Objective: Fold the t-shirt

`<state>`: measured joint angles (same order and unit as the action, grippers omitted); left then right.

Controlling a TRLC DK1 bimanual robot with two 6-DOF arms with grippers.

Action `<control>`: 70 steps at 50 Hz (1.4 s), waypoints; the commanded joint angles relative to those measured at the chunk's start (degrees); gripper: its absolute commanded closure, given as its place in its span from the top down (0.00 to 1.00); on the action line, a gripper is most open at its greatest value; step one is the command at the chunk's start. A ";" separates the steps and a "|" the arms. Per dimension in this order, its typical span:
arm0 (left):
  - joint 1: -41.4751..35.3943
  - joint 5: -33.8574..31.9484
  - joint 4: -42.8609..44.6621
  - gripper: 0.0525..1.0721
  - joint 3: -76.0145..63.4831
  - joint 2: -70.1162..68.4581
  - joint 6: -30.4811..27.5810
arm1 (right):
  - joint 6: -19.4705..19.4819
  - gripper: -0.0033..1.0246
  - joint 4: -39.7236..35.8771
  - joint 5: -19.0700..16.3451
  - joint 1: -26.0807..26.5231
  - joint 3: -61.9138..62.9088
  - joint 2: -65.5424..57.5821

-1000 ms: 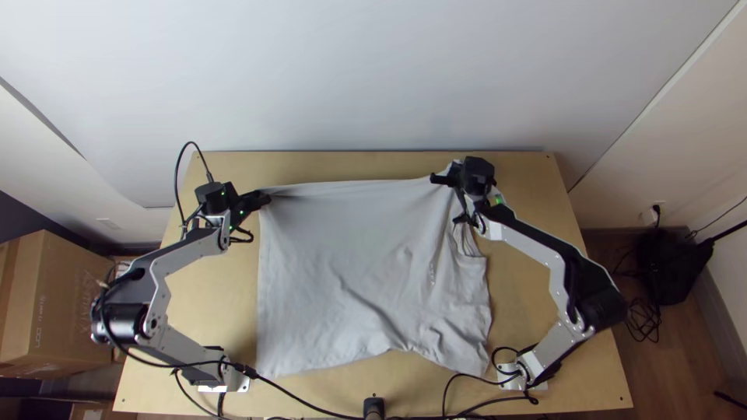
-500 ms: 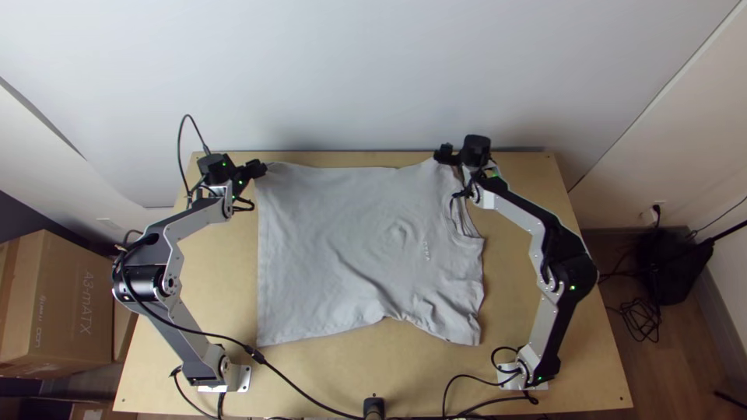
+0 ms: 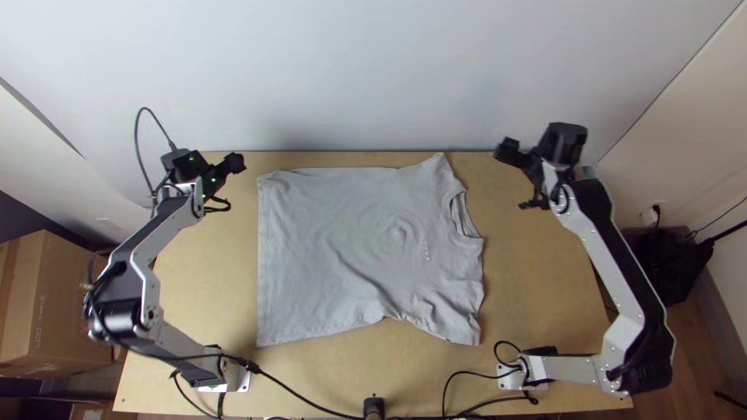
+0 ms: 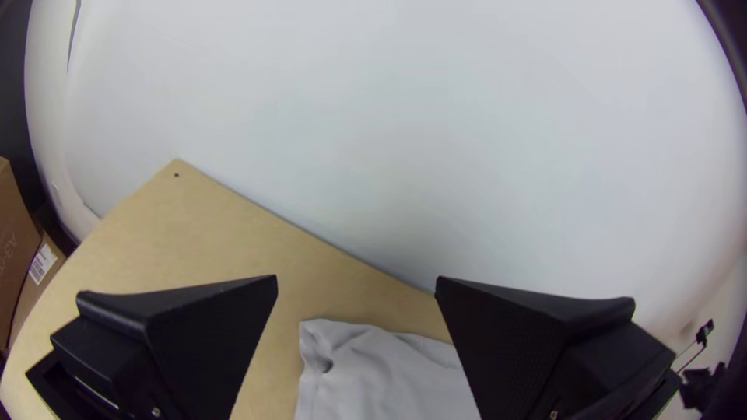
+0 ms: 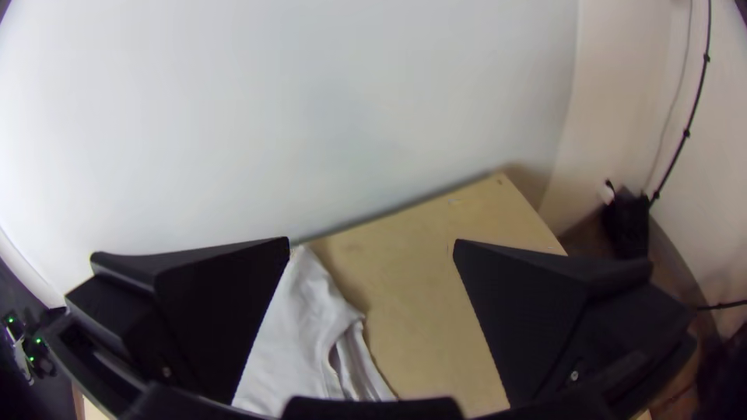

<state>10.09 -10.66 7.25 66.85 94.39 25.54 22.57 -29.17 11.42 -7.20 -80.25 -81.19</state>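
A pale grey T-shirt (image 3: pixel 350 249) lies spread on a light wooden table (image 3: pixel 537 311) between two robot arms, its collar (image 3: pixel 465 216) toward the right arm and a long straight edge toward the left. At the left, the robot's left hand (image 3: pixel 233 171) hangs wide open and empty near the shirt's far left corner, just beside the cloth without touching it. The left wrist view shows its two flat black fingers (image 4: pixel 187 334) parted broadly, with bare wood and the rumpled corner of the shirt in the gap between them, a small hollow pinched into the fabric. Across the table, the right hand (image 3: pixel 513 163) is likewise spread wide and grips nothing, poised near the table's far edge, to the right of the collar and well apart from the garment. In its own wrist view, the pointed far corner of the shirt and part of the collar appear between the parted fingers. Soft ripples ring the middle of the shirt around a small line of print, while the near edge dips inward midway and wrinkles toward its right end. Whether another layer is tucked beneath the cloth is hard to tell from this angle.
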 commanded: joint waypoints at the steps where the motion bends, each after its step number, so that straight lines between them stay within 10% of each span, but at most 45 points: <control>1: 1.34 -2.44 -2.06 0.96 -4.71 -8.08 1.44 | 3.45 0.94 -9.24 -2.81 2.90 2.29 2.35; 14: 3.18 -9.03 -20.43 0.96 -4.62 -21.18 -8.66 | 3.54 0.95 -29.89 -9.31 6.24 5.45 4.81; 40: 2.31 -12.90 -68.07 0.94 -8.05 -38.05 -54.54 | 11.62 0.94 -33.67 -21.70 4.48 26.28 14.48; 70: -7.36 -13.16 -78.44 0.94 -8.14 -38.58 -57.62 | 5.73 0.80 -30.77 -24.08 -6.33 39.20 4.63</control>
<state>3.07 -23.18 -69.78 59.51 55.86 -30.72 28.47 -61.06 -11.88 -11.62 -42.35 -74.54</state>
